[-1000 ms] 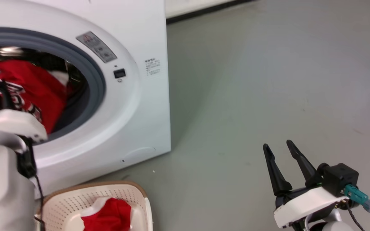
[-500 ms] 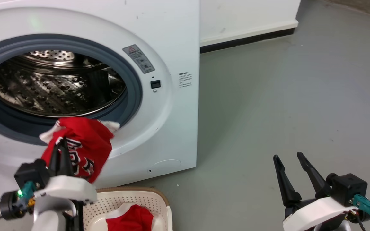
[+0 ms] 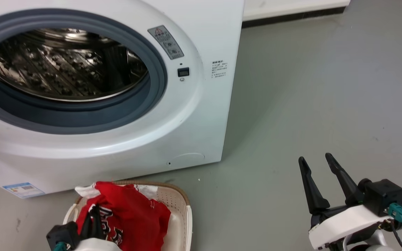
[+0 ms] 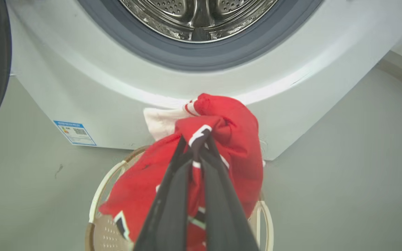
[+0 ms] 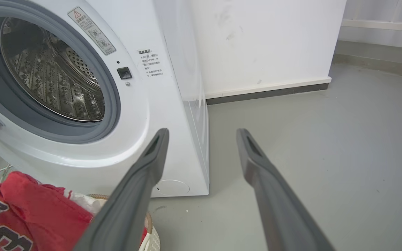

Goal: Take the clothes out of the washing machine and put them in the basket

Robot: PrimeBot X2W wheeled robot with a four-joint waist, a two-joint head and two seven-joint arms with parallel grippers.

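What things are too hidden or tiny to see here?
- Bottom of the basket: head and left wrist views, covered by the red clothes.
- Writing on the sticker of the washing machine: head view, too small.
- Body of the left pincer: head view, cut by the bottom edge.
- Lowest front of the drum: head view, behind the grey door seal.

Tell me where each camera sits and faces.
Head: on the head, looking down at the washing machine and basket; left tool and right tool show.
Left wrist: above the basket, facing the machine's lower front; its fingers pinch the clothes.
Right wrist: low, facing the machine's right edge and the floor beside it; its open fingers show.
Shared: machine and clothes.
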